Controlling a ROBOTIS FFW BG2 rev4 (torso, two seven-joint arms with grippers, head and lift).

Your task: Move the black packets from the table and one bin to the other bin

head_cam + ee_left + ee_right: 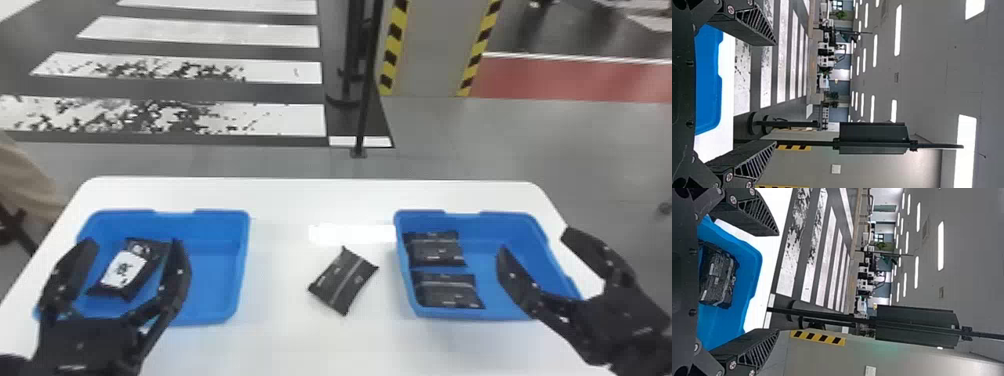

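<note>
In the head view, my left gripper [132,250] stands open over the left blue bin [215,280], where a black packet with a white label [122,270] lies. My right gripper [532,240] is open over the right side of the right blue bin [510,270]. Two black packets, an upper one [434,248] and a lower one [446,290], lie along that bin's left side. Another black packet [343,281] rests tilted on the table between the bins. The left wrist view has the left gripper [777,94] with fingers apart; the right wrist view has the right gripper [779,282] likewise spread, beside a packet [718,276].
Both bins stand on a white table [280,200] with rounded far corners. Beyond its far edge, a black pole [367,90] on a base stands on the floor. Part of a person shows at the far left edge.
</note>
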